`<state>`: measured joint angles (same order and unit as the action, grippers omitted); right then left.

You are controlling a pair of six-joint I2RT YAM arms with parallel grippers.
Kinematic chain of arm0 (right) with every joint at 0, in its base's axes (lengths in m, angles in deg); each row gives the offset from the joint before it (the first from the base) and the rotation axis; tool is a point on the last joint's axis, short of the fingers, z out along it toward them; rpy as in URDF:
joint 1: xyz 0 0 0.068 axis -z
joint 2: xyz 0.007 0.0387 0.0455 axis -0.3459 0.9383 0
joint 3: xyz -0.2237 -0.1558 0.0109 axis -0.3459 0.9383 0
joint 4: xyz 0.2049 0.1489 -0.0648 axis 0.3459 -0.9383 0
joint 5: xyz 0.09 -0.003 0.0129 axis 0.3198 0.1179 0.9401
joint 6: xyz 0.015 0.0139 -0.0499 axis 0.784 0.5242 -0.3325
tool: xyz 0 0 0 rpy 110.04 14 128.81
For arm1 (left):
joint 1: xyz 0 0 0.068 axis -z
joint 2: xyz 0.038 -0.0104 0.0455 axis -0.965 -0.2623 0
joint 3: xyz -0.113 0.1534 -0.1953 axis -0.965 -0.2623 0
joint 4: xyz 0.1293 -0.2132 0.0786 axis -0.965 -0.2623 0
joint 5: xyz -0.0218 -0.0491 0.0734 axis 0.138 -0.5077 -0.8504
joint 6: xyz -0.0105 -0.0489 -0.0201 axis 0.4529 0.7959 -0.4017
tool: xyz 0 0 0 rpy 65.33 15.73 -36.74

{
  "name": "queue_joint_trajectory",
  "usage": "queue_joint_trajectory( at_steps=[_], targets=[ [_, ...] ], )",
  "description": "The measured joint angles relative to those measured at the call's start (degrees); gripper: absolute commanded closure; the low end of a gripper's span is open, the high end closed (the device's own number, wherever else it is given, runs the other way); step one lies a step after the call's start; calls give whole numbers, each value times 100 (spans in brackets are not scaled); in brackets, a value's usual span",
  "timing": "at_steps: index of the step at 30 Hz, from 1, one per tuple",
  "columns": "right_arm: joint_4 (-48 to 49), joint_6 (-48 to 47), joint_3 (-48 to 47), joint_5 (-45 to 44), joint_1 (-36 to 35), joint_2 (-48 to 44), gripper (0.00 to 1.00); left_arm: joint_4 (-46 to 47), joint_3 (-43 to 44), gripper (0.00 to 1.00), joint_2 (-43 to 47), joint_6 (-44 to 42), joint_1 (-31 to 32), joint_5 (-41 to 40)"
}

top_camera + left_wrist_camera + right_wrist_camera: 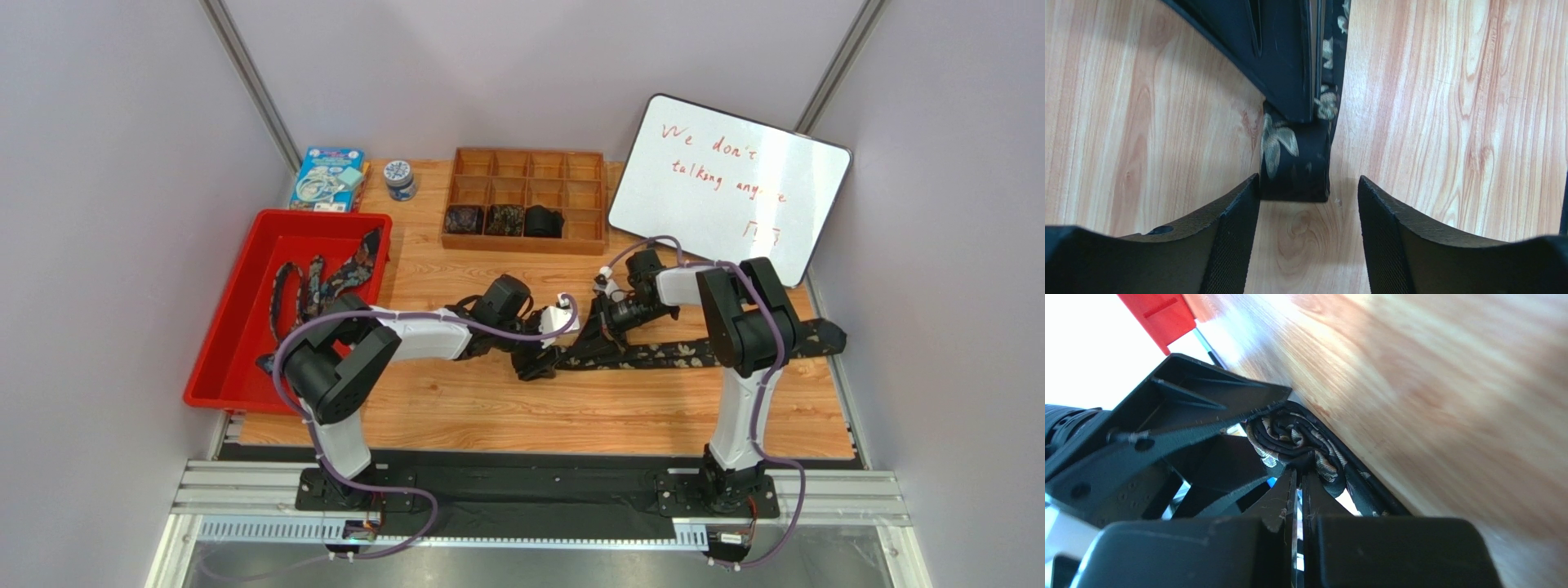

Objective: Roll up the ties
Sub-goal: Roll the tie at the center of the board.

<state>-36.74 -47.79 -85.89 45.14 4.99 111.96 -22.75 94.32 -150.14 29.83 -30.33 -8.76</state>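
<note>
A dark floral tie (687, 355) lies across the table from the middle to the right edge. Its left end is turned into a small roll (1295, 160). My left gripper (536, 358) is open, and the roll sits just beyond its fingertips (1241, 208), touching the left one. My right gripper (597, 321) reaches in from above; in its wrist view the right gripper (1298, 474) is shut on the coiled end of the tie (1296, 441). More ties (313, 288) lie in the red tray (288, 221). Three rolled ties (503, 221) sit in the wooden box (528, 165).
A whiteboard (730, 184) leans at the back right. A blue box (328, 178) and a small jar (399, 179) stand at the back left. The red tray overhangs the table's left edge. The two grippers are very close together at mid-table.
</note>
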Motion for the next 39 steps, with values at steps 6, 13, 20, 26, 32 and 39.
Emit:
queue_joint_trajectory(
  at_steps=[6,13,20,26,32,39],
  targets=[
    [20,-313,42,396,284,151,100,17,-85,29,79,122,-11,2],
    [179,-645,118,817,544,284,100,262,-68,29,-20,284,-22,-33],
    [295,-756,142,1016,560,367,100,778,291,46,-487,505,20,-120],
    [372,-732,149,1040,577,376,100,852,396,56,-612,479,116,-153],
    [413,-708,149,1056,586,378,100,450,592,76,-612,319,234,-378],
    [74,-804,44,960,619,354,100,-461,1003,89,-603,-42,354,-769]
  ],
)
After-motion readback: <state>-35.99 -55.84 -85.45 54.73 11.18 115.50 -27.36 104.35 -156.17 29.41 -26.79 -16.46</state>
